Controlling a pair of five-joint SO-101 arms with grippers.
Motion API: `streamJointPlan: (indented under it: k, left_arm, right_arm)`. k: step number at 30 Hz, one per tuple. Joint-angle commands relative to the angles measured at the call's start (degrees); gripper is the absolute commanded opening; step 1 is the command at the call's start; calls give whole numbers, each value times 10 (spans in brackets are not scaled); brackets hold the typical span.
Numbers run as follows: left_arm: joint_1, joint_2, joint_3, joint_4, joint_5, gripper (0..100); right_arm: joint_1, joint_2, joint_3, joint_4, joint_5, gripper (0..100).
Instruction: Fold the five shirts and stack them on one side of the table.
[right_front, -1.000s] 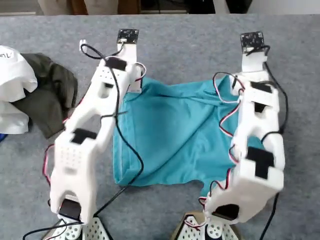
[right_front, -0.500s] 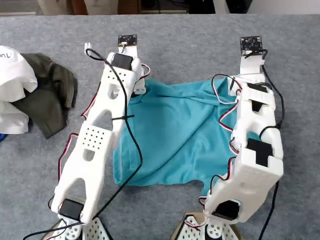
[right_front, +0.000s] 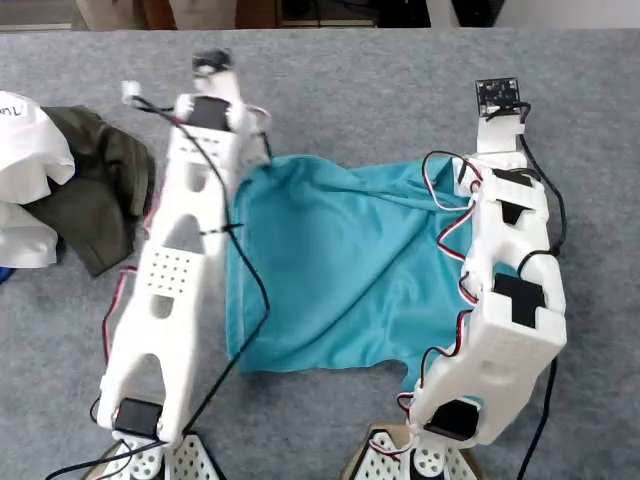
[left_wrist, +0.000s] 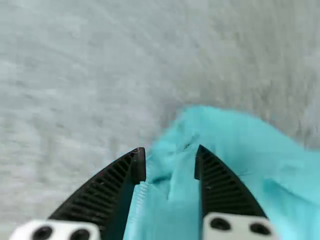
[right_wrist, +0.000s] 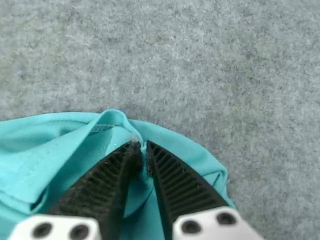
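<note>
The left claw (left_wrist: 170, 156) is opening over a bunched fold at one far corner of the teal shirt (right_front: 340, 260). Its jaws stand apart with cloth lying loosely between them. The right claw (right_wrist: 142, 147) is pinched almost tight on the hem at the other far corner. The teal shirt lies rumpled in the middle of the table (right_front: 380, 90). A white shirt (right_front: 20, 150) and an olive shirt (right_front: 100, 190) sit heaped at the left edge. The cloth looks light, limp and slightly slick, so it will probably sag and crease. It is best held by hems and corners, with both claws pulling evenly.
</note>
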Motion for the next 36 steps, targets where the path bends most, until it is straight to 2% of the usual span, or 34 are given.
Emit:
streamJointPlan:
  k: [1,13,20,36]
  left_arm:
    - [-32,-60,-20,7,9,185]
    - [24,-100,-16,7,195,185]
    - [28,-94,70,7,302,184]
    - [38,-38,70,-11,290,184]
  right_arm:
    - [-2,-7,-47,4,5,2]
    - [-2,-7,-49,4,21,2]
    - [-3,-7,-49,4,21,2]
    - [-4,-7,-49,4,21,2]
